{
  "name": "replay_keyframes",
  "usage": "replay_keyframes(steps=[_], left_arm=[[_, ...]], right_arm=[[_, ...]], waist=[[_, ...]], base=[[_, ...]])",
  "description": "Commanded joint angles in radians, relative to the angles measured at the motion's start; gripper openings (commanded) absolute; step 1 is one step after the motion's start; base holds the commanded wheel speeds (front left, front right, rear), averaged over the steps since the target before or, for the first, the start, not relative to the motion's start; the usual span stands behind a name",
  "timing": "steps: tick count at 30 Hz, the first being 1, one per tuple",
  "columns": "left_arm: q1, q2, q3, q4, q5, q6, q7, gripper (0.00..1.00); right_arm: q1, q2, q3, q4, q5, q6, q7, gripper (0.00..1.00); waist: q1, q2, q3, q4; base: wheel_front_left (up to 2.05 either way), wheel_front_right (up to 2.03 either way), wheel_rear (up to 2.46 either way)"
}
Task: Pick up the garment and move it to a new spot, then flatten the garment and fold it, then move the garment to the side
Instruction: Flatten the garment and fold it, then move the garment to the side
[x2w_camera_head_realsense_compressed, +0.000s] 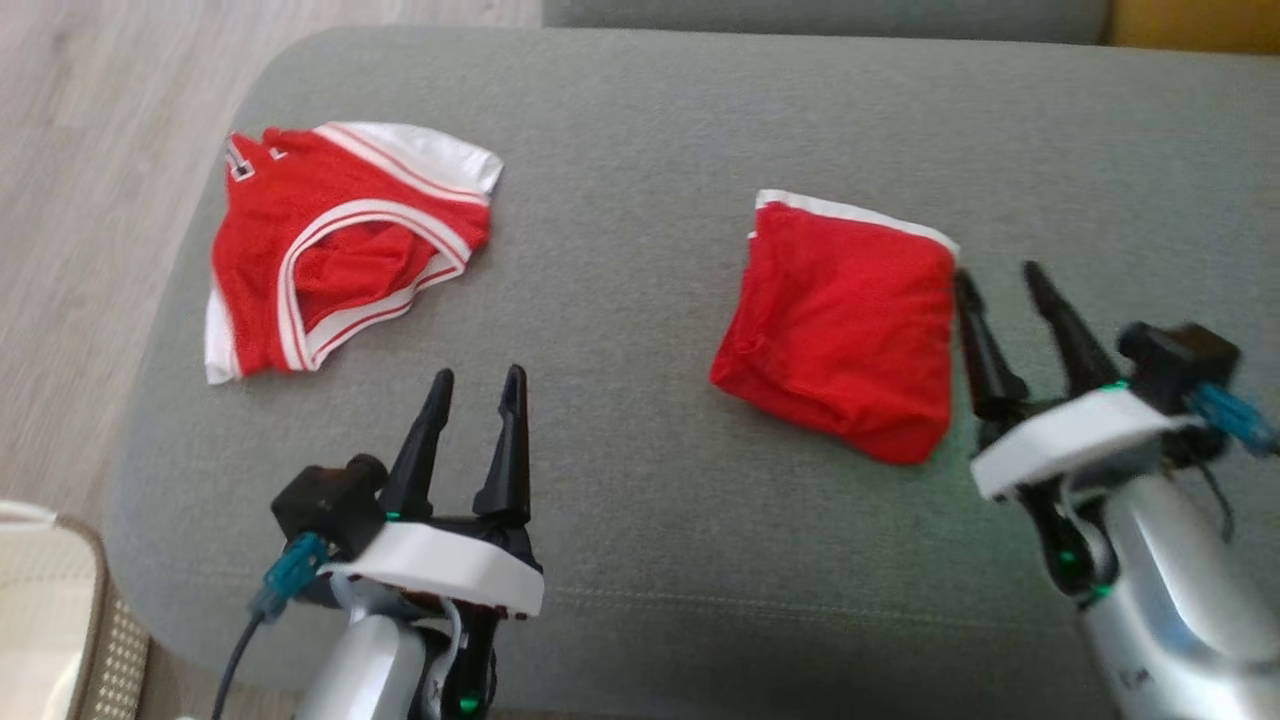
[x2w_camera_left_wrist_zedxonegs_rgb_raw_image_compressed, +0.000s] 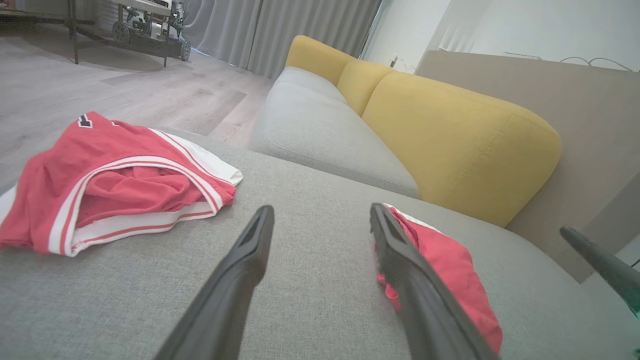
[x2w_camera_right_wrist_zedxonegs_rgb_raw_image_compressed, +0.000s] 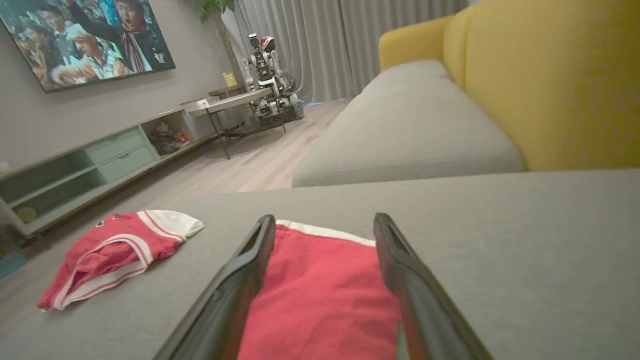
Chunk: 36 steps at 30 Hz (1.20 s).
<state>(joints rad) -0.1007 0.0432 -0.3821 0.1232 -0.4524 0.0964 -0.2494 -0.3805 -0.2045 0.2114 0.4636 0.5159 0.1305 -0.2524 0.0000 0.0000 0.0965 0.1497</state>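
Note:
Two red garments lie on the grey sofa seat (x2w_camera_head_realsense_compressed: 640, 520). A crumpled garment with white trim (x2w_camera_head_realsense_compressed: 340, 250) (x2w_camera_left_wrist_zedxonegs_rgb_raw_image_compressed: 115, 185) (x2w_camera_right_wrist_zedxonegs_rgb_raw_image_compressed: 115, 250) sits at the far left, near the seat's edge. A folded red garment with a white hem (x2w_camera_head_realsense_compressed: 845, 335) (x2w_camera_left_wrist_zedxonegs_rgb_raw_image_compressed: 450, 265) (x2w_camera_right_wrist_zedxonegs_rgb_raw_image_compressed: 320, 300) lies to the right of the middle. My left gripper (x2w_camera_head_realsense_compressed: 475, 385) (x2w_camera_left_wrist_zedxonegs_rgb_raw_image_compressed: 321, 210) is open over bare cushion, below the crumpled garment and holding nothing. My right gripper (x2w_camera_head_realsense_compressed: 1000, 278) (x2w_camera_right_wrist_zedxonegs_rgb_raw_image_compressed: 324, 220) is open at the folded garment's right edge, with nothing pinched between its fingers.
A woven basket with a white lining (x2w_camera_head_realsense_compressed: 60, 600) stands on the wooden floor (x2w_camera_head_realsense_compressed: 90, 150) off the seat's left corner. Yellow back cushions (x2w_camera_left_wrist_zedxonegs_rgb_raw_image_compressed: 450, 140) line the far side. Across the room are a TV cabinet (x2w_camera_right_wrist_zedxonegs_rgb_raw_image_compressed: 100, 160), a low table (x2w_camera_right_wrist_zedxonegs_rgb_raw_image_compressed: 230, 102) and another robot (x2w_camera_right_wrist_zedxonegs_rgb_raw_image_compressed: 267, 65).

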Motion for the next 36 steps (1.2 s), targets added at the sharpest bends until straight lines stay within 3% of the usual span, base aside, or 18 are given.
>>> replay_keyframes(steps=[1, 7, 13, 36], left_arm=[[-0.017, 0.007, 0.040, -0.039, 0.009, 0.000, -0.012, 1.00], [-0.006, 0.007, 0.050, -0.045, 0.018, -0.007, -0.012, 1.00], [0.005, 0.007, 0.046, -0.049, 0.049, -0.016, -0.012, 1.00], [0.031, 0.007, 0.040, -0.066, 0.093, -0.013, -0.012, 1.00]], right_arm=[[0.026, 0.000, -0.018, -0.065, -0.057, 0.000, -0.009, 1.00], [0.158, 0.043, -0.141, -0.200, -0.237, 0.000, -0.009, 1.00], [0.244, 0.089, -0.210, -0.288, -0.320, 0.000, -0.009, 1.00], [0.294, 0.142, -0.241, -0.307, -0.368, 0.000, -0.009, 1.00]], waist=[[0.0000, 0.0000, -0.013, -0.020], [0.0000, 0.0000, -0.029, -0.051], [0.0000, 0.0000, -0.037, -0.068], [0.0000, 0.0000, -0.027, -0.067]], base=[[0.00, 0.00, 0.00], [0.00, 0.00, 0.00], [0.00, 0.00, 0.00], [0.00, 0.00, 0.00]])
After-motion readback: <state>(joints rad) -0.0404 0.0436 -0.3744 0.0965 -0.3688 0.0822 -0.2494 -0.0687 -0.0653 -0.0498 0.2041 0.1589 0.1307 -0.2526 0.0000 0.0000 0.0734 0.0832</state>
